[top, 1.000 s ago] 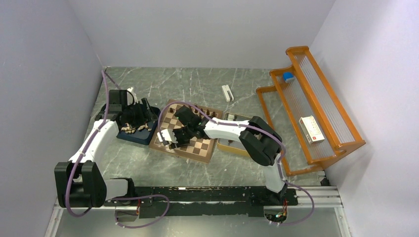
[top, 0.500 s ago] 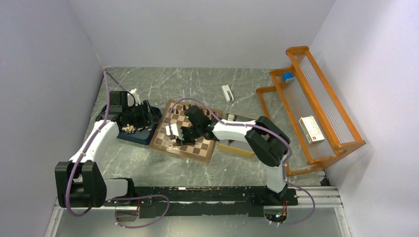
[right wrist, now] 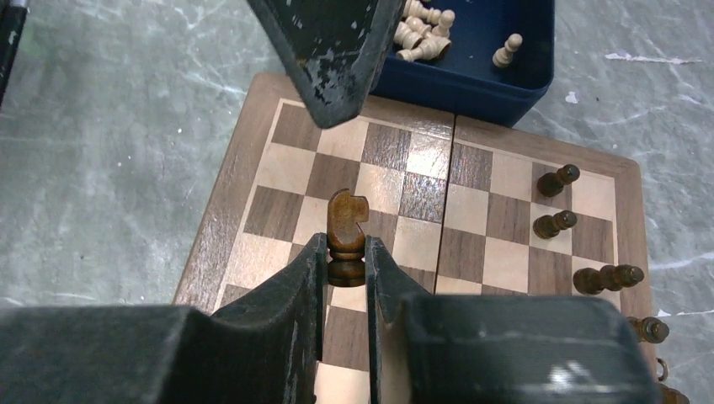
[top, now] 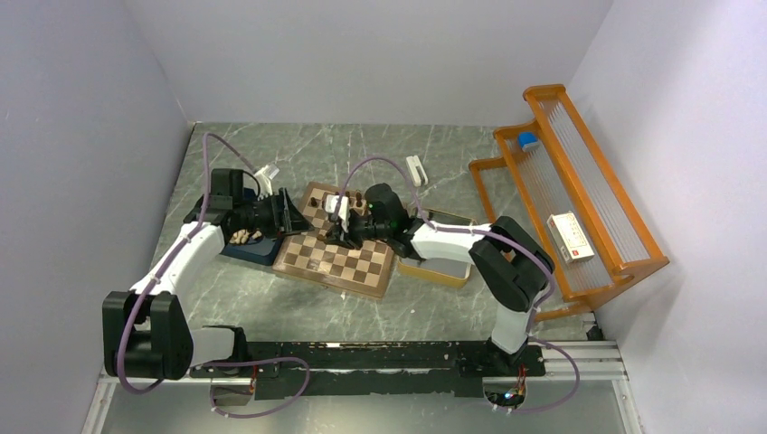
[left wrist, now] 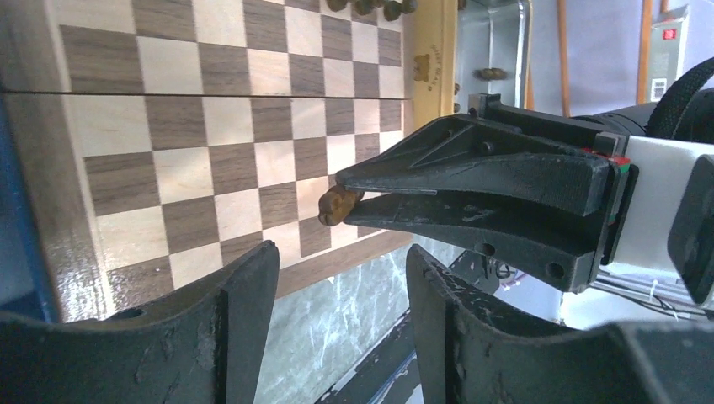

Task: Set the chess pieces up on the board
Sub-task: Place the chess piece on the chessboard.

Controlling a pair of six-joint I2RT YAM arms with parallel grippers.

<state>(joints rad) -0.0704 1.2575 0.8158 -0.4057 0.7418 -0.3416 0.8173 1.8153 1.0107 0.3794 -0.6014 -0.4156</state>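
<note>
The board [top: 335,258] lies mid-table. My right gripper [right wrist: 346,252] is shut on a dark brown knight [right wrist: 346,220], gripping its base, and holds it above the board's squares [right wrist: 421,244]. In the left wrist view the same knight [left wrist: 339,204] sticks out of the right gripper's tips. Several more dark chess pieces [right wrist: 558,179] stand along one edge of the board. My left gripper [left wrist: 341,320] is open and empty at the board's left edge [left wrist: 50,210], facing the right gripper. One left finger [right wrist: 337,59] shows at the top of the right wrist view.
A blue box [right wrist: 471,59] with light pieces sits just left of the board [top: 249,249]. A yellow-rimmed tray [top: 439,268] lies right of the board. An orange rack [top: 579,208] stands at the far right, and a small white object [top: 415,169] lies behind the board.
My right gripper closed on the knight and carried it from the board's near-left part toward its far side. My left gripper swung right from over the blue box to the board's edge, its jaws narrowing slightly.
</note>
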